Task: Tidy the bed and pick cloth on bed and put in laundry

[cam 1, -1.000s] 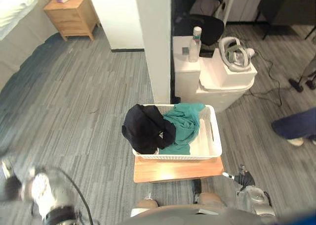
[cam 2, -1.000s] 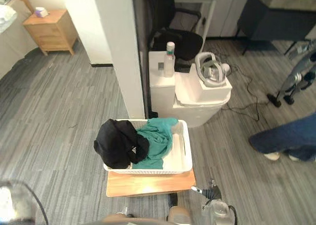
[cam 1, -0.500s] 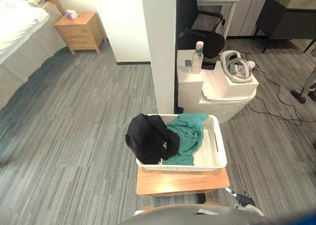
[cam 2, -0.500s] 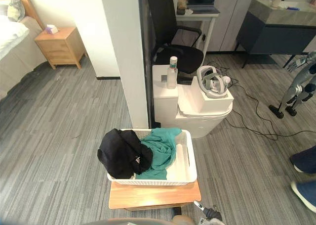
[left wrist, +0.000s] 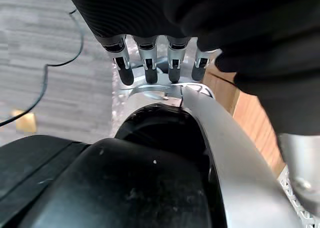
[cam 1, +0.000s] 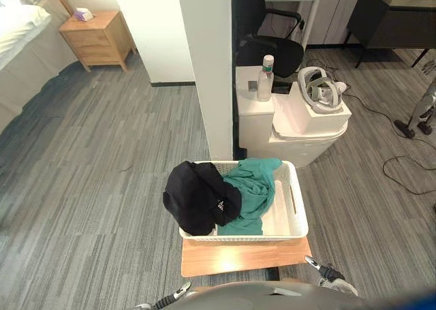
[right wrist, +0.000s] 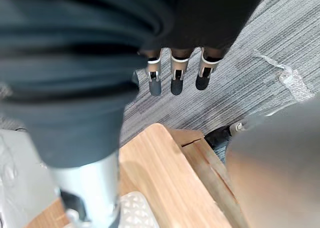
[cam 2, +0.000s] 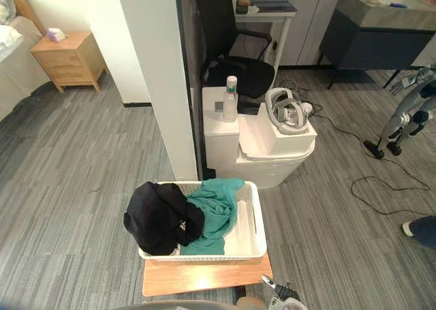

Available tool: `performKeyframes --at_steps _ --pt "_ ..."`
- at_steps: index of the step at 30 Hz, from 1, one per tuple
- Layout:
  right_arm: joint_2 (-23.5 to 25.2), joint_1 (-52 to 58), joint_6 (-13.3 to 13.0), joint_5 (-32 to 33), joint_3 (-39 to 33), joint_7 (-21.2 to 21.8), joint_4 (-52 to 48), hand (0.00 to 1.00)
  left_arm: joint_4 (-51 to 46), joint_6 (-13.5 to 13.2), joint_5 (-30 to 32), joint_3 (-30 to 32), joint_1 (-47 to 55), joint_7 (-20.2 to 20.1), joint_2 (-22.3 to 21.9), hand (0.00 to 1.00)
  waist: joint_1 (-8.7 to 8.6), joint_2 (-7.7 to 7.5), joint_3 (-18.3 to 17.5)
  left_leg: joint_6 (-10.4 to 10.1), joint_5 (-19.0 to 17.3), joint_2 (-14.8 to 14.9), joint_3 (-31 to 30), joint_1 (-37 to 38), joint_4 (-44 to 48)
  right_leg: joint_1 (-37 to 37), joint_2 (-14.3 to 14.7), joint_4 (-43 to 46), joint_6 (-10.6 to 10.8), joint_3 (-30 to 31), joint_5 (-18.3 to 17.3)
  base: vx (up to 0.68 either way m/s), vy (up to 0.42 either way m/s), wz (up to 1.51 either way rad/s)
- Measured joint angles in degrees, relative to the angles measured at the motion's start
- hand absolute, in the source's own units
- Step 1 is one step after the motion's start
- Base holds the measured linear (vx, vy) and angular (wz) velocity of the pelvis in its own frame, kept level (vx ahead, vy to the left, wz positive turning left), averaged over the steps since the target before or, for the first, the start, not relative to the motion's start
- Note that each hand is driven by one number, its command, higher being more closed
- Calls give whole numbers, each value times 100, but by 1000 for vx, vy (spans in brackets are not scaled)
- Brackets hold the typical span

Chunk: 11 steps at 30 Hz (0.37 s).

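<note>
A white laundry basket (cam 1: 294, 211) stands on a low wooden stool (cam 1: 245, 255) straight in front of me. A black cloth (cam 1: 197, 197) lies heaped in the basket's left half, hanging over its rim. A teal cloth (cam 1: 253, 184) lies beside it in the middle. The bed (cam 1: 20, 34) with white bedding shows at the far left. My left hand (left wrist: 148, 67) hangs low by my body with straight fingers and holds nothing. My right hand (right wrist: 175, 77) hangs over the floor beside the stool, fingers straight and empty; it also shows at the bottom edge (cam 1: 330, 277).
A white pillar (cam 1: 204, 65) rises just behind the basket. Right of it stands a white unit (cam 1: 300, 122) with a bottle (cam 1: 266, 70) and a headset (cam 1: 317, 88) on top, and a black office chair (cam 1: 272, 44) behind. A wooden nightstand (cam 1: 95, 34) stands by the bed. A person's leg (cam 2: 422, 229) shows at the right.
The camera has shifted. My left arm has drawn in from the lower left to the bottom edge. The person's legs have moved off toward the right. The basket and cloths have not moved.
</note>
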Motion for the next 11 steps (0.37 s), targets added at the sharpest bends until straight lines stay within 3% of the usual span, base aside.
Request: performKeyframes --at_steps 2,4,6,7,11 --pt "-21 -15 46 5 54 33 9 0 67 32 -611 2 52 650 -54 0 1 -8 2 0 0 -39 52 23 0 22 -28 -2 8 -1 33 -93 -12 -11" --pt "-28 -101 117 10 111 48 13 0 221 -190 -1242 103 49 2044 -267 0 -8 -43 25 2 -1 -92 70 24 -4 20 -86 -4 16 -10 39 -98 -27 -2" --pt "-25 -93 193 11 112 65 24 0 226 -384 -1317 299 61 2637 -400 0 -3 -53 49 3 -1 -85 72 21 -7 19 -89 -4 16 -27 39 -90 -59 6" --pt "-26 -91 203 10 107 107 33 0 213 -440 -1209 385 67 2707 -410 0 6 -91 51 7 1 -63 64 15 -10 21 -80 -4 1 -71 26 -86 -81 10" --pt "-35 -66 188 45 -6 271 24 0 205 -763 -154 579 79 2350 -520 0 3 -80 63 16 10 -9 49 9 -24 15 -46 -5 -63 -123 -67 -79 -96 7"
